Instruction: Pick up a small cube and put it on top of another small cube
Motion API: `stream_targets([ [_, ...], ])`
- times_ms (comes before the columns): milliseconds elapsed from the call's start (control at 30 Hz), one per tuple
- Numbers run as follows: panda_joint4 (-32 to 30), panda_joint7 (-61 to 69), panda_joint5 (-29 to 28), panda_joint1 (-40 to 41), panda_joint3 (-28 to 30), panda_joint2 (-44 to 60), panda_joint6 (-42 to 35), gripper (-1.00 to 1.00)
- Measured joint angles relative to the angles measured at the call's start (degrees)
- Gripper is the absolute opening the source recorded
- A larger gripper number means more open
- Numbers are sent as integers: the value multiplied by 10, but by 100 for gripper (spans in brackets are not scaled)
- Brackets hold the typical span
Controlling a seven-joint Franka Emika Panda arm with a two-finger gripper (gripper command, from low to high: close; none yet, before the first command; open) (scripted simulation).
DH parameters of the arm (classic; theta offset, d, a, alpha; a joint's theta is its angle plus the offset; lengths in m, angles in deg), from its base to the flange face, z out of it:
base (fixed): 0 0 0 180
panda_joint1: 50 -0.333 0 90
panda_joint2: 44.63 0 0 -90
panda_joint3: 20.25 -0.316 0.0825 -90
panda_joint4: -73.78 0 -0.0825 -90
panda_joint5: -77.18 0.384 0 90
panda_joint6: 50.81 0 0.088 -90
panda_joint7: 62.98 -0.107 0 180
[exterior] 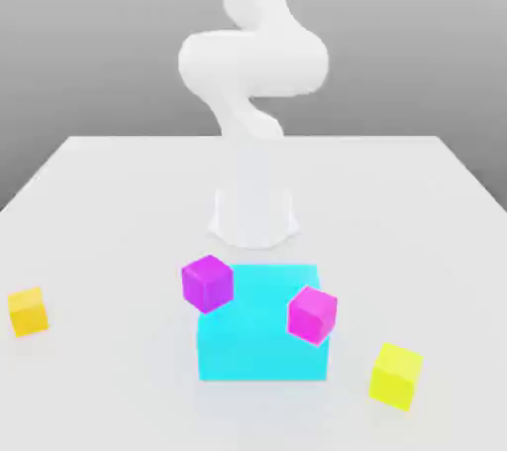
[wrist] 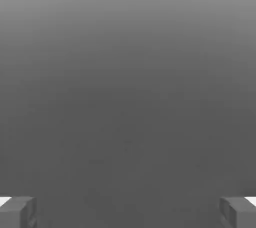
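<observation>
Relative to the cyan block (exterior: pixel 262 350), the small golden cube (exterior: pixel 29 312) lay well apart toward the exterior view's left; the gripper fingers (wrist: pixel 128 213) were spread wide, empty; sideways travel was judged necessary.

Exterior view looks slightly down across the table (exterior: pixel 129 201), facing the arm (exterior: pixel 254 62) from in front; hand view rides between the fingertips (wrist: pixel 227 212), its dark scene perhaps the background, overlap unclear.
</observation>
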Motion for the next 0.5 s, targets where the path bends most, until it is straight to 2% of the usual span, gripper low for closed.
stream_targets([
  [500,-90,-1,83,93,173,314,144,0],
])
